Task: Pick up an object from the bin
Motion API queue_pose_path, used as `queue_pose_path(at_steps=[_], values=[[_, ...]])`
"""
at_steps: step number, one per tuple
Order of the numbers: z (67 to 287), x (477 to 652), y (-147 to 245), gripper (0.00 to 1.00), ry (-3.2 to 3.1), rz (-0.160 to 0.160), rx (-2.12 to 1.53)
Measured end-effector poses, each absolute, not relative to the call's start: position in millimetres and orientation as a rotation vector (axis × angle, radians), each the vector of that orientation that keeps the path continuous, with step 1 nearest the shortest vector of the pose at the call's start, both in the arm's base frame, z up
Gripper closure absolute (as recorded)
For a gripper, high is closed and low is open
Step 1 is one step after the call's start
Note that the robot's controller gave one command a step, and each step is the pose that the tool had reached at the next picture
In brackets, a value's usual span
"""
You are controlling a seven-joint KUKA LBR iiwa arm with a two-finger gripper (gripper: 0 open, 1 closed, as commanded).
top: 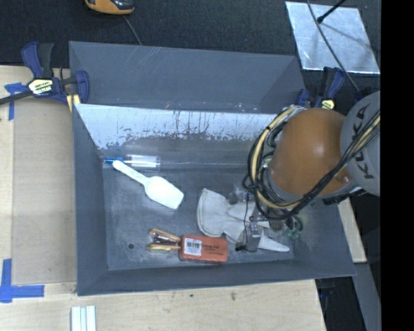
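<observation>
The white cloth (212, 216), crumpled mid-floor of the bin (90, 213), has the tool (252, 236) low at its right edge. This is likely the grasp step, which next calls for a firm close on a fold, then a lift. The gripper hides part of the cloth, and I cannot tell how far open the tool is.

white cloth (211, 216): right part hidden under gripper (250, 243); red-brown block (208, 250): label print too small to read; orange object (110, 4) cut by top edge.
</observation>
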State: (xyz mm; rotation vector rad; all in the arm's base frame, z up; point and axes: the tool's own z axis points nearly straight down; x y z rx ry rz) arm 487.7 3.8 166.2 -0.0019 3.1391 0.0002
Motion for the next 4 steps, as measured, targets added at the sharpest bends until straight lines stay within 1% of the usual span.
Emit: queue_pose_path(at_steps=[1, 2, 3, 4], values=[[120, 496.0, 11, 0.00, 3.132, -0.001, -0.151], [77, 498.1, 24, 1.00, 3.120, 0.000, -0.176], [77, 498.1, 24, 1.00, 3.120, 0.000, -0.175], [101, 502.9, 16, 1.00, 3.134, 0.001, -0.176]])
